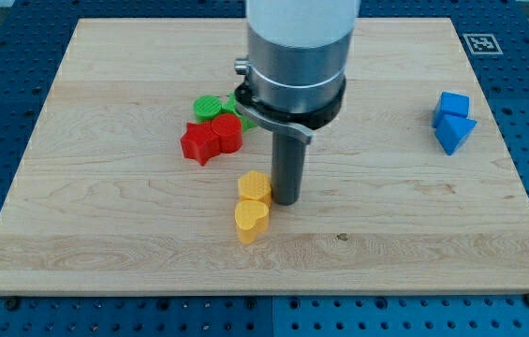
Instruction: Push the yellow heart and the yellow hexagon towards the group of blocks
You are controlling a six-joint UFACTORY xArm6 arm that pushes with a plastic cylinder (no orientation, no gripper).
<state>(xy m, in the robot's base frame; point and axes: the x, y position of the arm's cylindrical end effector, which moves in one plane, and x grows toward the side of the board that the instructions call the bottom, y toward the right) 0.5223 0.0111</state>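
Observation:
The yellow hexagon (pixel 254 186) and the yellow heart (pixel 251 220) lie together just below the board's middle, the heart right below the hexagon and touching it. My tip (pixel 287 199) stands on the board just to the right of the hexagon, touching or nearly touching it. The group of blocks lies up and to the left: a red star (pixel 200 143), a red cylinder-like block (pixel 227 133), a green round block (pixel 208 108), and another green block (pixel 242 106) partly hidden behind the arm.
Two blue blocks sit at the view's right, a cube (pixel 452 104) above a triangular one (pixel 455 133). The wooden board (pixel 86 234) lies on a blue perforated table. A printed marker (pixel 480 43) is at the board's top right corner.

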